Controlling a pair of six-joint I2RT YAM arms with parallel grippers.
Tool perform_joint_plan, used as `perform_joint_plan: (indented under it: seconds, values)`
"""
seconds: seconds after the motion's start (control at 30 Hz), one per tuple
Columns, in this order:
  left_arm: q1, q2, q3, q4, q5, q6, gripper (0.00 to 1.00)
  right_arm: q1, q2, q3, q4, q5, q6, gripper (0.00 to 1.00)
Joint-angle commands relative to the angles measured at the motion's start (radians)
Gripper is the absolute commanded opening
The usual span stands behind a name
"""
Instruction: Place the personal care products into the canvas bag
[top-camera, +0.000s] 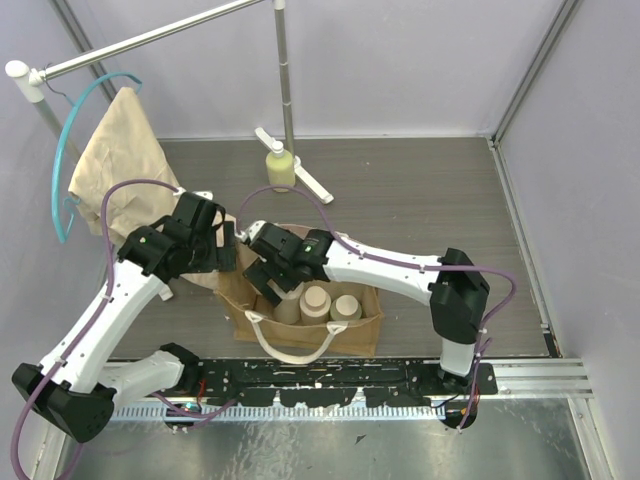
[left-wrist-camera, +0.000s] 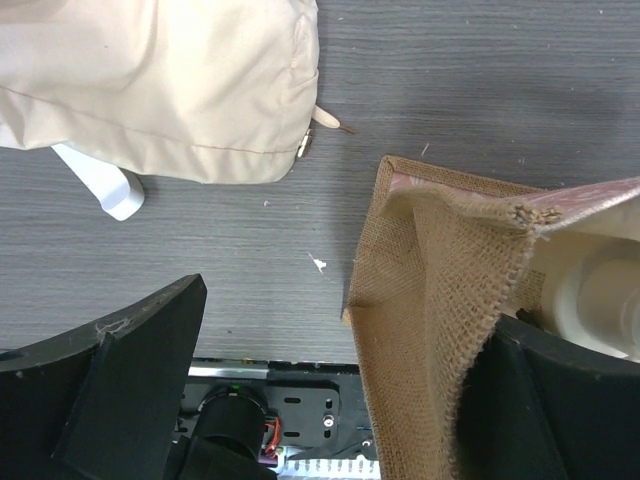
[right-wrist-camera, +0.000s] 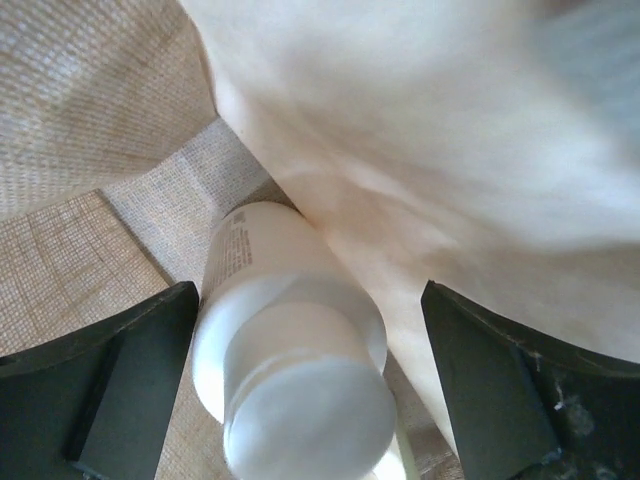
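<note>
The tan canvas bag (top-camera: 360, 325) stands open at the table's near middle, its white handle (top-camera: 290, 350) hanging over the front. Three wide cream caps (top-camera: 318, 300) show inside it; the bodies are partly hidden. The yellow-green pump bottle (top-camera: 280, 165) stands on the table behind it. My left gripper (top-camera: 222, 250) is open astride the bag's left wall (left-wrist-camera: 430, 290), one finger (left-wrist-camera: 130, 370) outside. My right gripper (top-camera: 268, 283) is open inside the bag, around a cream bottle (right-wrist-camera: 290, 350) that lies against its left finger (right-wrist-camera: 120, 380). A big blurred cream shape (right-wrist-camera: 450, 150) fills the upper right.
A limp beige cloth (top-camera: 120, 160) on a blue hanger (top-camera: 65, 150) hangs from a rack at the back left; it also shows in the left wrist view (left-wrist-camera: 170, 80). The rack's pole (top-camera: 283, 60) and white foot (top-camera: 310, 180) stand behind the bag. Pale lavender walls enclose the table.
</note>
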Motion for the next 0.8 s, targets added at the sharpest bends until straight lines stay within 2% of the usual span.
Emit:
perform_joint_plan:
  seconds: [0.0, 0.2, 0.47, 0.57, 0.77]
  values:
    - [0.001, 0.004, -0.009, -0.025, -0.022, -0.001, 0.98, -0.009, -0.135, 0.094, 0.047, 0.053, -0.026, 1.00]
    - [0.001, 0.007, -0.008, -0.023, -0.025, -0.015, 0.98, -0.040, -0.203, 0.159, 0.054, 0.013, -0.051, 1.00]
    - [0.001, 0.004, -0.027, -0.012, -0.035, -0.028, 0.98, -0.202, -0.265, 0.237, 0.104, -0.123, -0.090, 1.00]
    - [0.001, 0.003, -0.035, 0.000, -0.034, -0.035, 0.98, -0.250, -0.206, 0.284, 0.137, -0.132, -0.152, 1.00]
    - [0.001, -0.002, -0.043, 0.019, -0.044, -0.040, 0.98, -0.349, 0.032, 0.495, 0.191, -0.188, -0.215, 1.00]
